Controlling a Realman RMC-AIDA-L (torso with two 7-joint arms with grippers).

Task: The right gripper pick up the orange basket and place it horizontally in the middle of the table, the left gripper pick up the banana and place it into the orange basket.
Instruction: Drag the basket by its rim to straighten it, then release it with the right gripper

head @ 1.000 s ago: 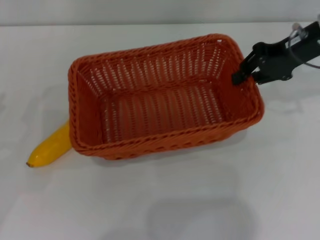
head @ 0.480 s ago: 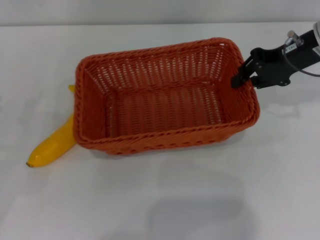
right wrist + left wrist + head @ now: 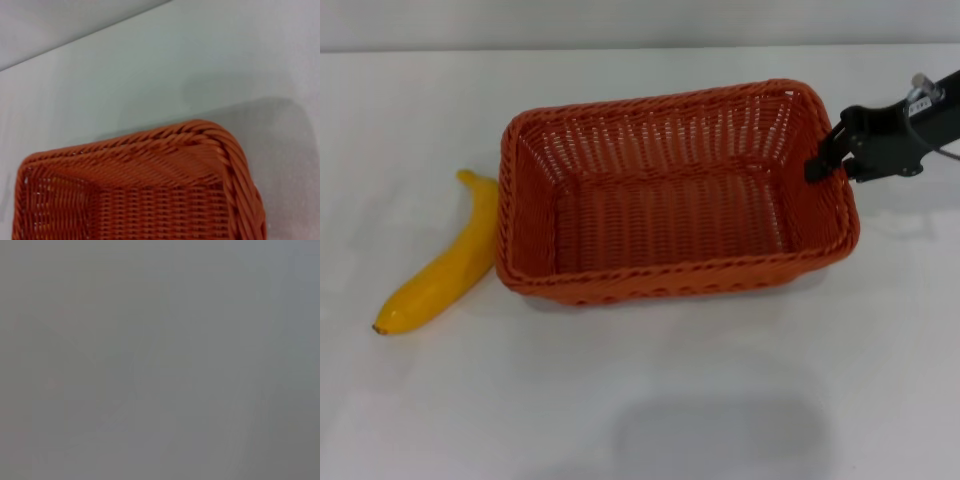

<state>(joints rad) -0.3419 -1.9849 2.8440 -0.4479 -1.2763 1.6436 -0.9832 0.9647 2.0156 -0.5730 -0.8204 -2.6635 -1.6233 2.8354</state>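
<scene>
The orange basket [image 3: 670,283] lies lengthwise across the middle of the white table [image 3: 640,400], open side up and with nothing in it. My right gripper [image 3: 823,160] is at its right-hand rim, shut on the braided edge. The right wrist view looks down on a corner of the orange basket [image 3: 165,137] and shows no fingers. A yellow banana [image 3: 445,268] lies on the table just left of the basket, its upper end close to the basket's left wall. My left gripper is out of sight, and the left wrist view is plain grey.
The back edge of the table [image 3: 640,47] meets a pale wall. A faint grey shadow [image 3: 720,435] lies on the tabletop in front of the basket.
The basket has slid right and turned more level with the table's front edge, with my right gripper moving right alongside it. The whole banana now shows.
</scene>
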